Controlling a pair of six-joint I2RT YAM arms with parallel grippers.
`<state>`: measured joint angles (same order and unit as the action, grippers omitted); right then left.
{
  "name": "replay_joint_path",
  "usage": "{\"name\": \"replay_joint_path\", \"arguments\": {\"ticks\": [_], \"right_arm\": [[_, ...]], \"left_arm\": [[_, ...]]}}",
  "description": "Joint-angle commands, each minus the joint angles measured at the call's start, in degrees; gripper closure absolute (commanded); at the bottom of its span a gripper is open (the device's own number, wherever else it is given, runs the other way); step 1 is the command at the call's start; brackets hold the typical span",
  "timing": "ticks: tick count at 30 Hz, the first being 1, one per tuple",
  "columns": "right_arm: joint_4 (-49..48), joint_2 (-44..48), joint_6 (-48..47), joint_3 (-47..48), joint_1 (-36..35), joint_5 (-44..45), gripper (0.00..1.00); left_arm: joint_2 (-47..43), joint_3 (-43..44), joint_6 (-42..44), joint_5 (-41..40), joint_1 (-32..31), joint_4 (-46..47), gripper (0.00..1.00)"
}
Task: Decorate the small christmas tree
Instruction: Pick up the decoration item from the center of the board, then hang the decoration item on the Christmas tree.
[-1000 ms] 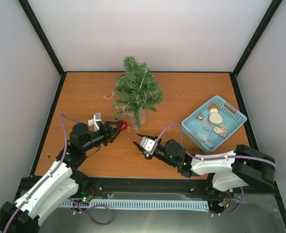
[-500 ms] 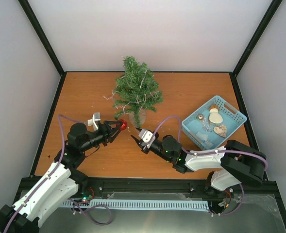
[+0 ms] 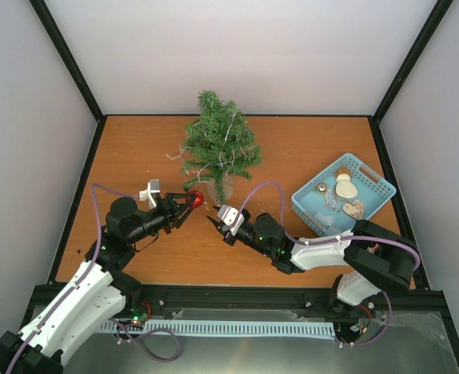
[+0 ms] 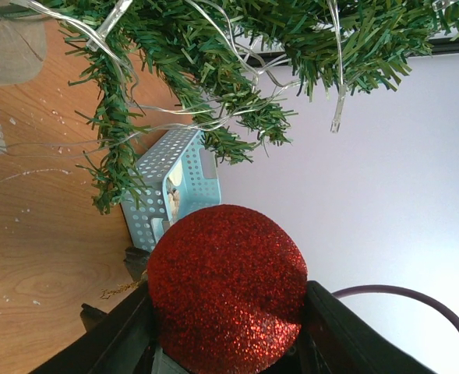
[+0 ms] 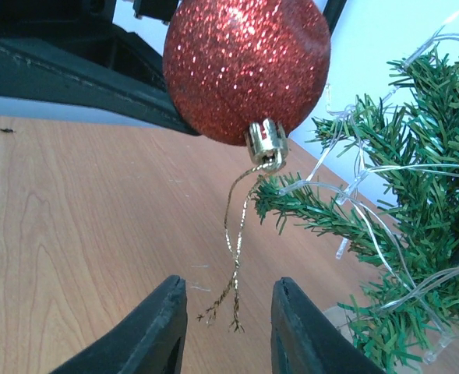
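L end effector gripping red bauble, R end effector open near it, by small christmas tree

small christmas tree | cone-shaped, bushy dark green needle branches | draped with thin clear light strand, small bulbs hanging off branch tips | stands upright on small pale base | set toward back middle of wooden table | strand end trailing out leftward
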<state>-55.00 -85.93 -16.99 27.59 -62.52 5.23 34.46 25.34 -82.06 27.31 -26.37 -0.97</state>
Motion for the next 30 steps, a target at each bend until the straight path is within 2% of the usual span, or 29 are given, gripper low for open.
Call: {"name": "replay_joint_path", "arguments": {"ticks": [1,7,11,14,16,17,25,30], "right_arm": [[-0.9,-0.6,1.0,1.3,0.8,-0.7,0.70],[-0.5,-0.3,1.3,1.6,1.3,-0.6,0.77],[0.0,-0.3,1.4,1.9,1.5,-1.0,0.78],[0.6,-0.1,1.1,2.2,1.5,-1.8,0.87],[1.4,0.4,0.7,2.3,1.5,-2.2,0.96],[1.7,0.7,0.6,2.3,1.5,-2.3,0.97],[13.9,8.1,-2.9,4.2,2.8,0.2,0.97],[23.5,13.3,-6.7,9.1,4.4,-1.2,0.97]], "left_arm": [[-1.1,2.5,-0.8,0.6,-0.5,-0.7,0.56],[-1.1,2.3,-0.9,0.7,-0.5,-0.6,0.56],[-1.3,2.3,-0.8,0.6,-0.5,-0.7,0.56],[-1.5,2.2,-0.7,0.6,-0.5,-0.8,0.56],[-1.5,2.0,-0.6,0.5,-0.5,-0.8,0.56],[-1.6,2.0,-0.5,0.4,-0.5,-0.8,0.56],[-0.8,4.4,5.5,-2.2,-0.5,-1.3,0.57],[2.6,7.8,8.5,-1.6,-0.5,3.6,0.59]]}}
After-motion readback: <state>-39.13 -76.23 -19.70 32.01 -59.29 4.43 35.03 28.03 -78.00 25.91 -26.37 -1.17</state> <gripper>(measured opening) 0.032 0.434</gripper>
